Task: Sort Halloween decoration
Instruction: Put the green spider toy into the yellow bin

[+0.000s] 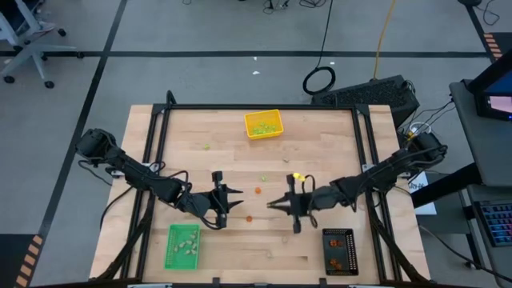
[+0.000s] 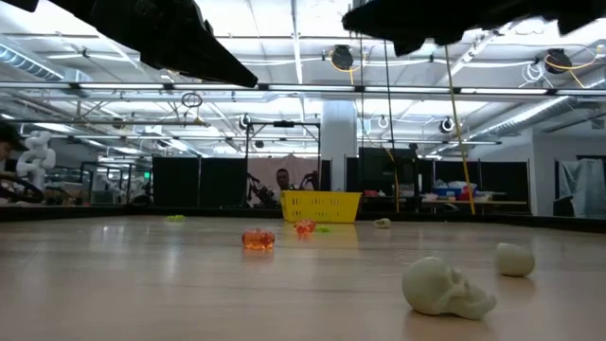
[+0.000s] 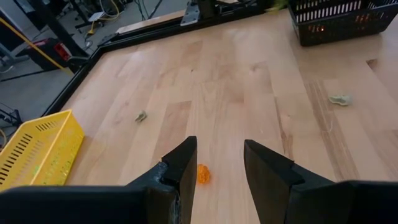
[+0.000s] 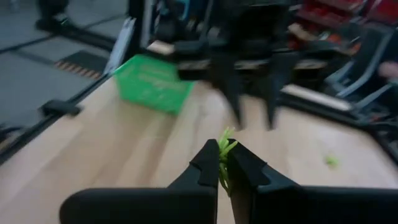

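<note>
Right claw [image 4: 222, 163] pinches a tiny light-green spiky plastic decoration [image 4: 225, 142] by its stem (light, flimsy, slip-prone); left claw [image 3: 219, 167] gapes, empty.

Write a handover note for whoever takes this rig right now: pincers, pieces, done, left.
Right pincer: shut on a light green piece, above mid-table.
Left pincer: open, empty, above an orange piece.
Trays: yellow tray at the far edge, green tray and black tray at the near edge; all hold some pieces.
Left: drop the green piece, then clear the loose ones, including an orange pumpkin and a pale skull.
</note>
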Tool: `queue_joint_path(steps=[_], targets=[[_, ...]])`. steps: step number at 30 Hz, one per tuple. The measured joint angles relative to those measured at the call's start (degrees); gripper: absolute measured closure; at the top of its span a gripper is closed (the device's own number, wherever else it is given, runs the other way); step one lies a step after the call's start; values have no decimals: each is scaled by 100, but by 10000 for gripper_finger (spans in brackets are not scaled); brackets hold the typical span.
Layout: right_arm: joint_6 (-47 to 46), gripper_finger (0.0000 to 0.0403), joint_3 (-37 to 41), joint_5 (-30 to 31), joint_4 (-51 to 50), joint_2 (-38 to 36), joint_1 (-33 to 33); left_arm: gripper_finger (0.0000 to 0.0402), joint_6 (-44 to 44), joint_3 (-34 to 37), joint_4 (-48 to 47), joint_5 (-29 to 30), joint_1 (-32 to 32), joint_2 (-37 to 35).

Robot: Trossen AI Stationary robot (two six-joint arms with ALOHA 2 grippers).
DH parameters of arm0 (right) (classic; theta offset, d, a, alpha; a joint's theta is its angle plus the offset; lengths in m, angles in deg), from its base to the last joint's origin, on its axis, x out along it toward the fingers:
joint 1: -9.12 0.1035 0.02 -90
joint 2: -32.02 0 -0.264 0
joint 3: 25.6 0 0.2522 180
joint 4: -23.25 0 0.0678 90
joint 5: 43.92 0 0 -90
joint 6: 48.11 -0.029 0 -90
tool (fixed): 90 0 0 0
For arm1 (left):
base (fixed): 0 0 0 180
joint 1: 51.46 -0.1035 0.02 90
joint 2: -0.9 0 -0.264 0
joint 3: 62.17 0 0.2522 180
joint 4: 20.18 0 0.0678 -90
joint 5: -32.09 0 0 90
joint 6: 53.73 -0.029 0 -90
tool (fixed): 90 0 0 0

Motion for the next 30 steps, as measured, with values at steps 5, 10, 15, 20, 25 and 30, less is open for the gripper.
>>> queue_joint_path(steps=[5,10,15,20,25,30], targets=[[273,402,554,-31,1215,5,-321,270,-51,0,1,-2,0,0],[460,402,666,-32,1332,4,-518,270,-180,0,20,0,-4,0],[995,402,663,-46,1267,4,-547,270,-185,0,17,28,-23,0],[1815,402,663,-46,1268,4,-547,270,-141,0,19,33,-91,0],[2719,402,663,-46,1268,4,-547,270,-141,0,19,39,-107,0],[3662,402,663,-47,1267,4,-547,270,-140,0,20,44,-107,0]])
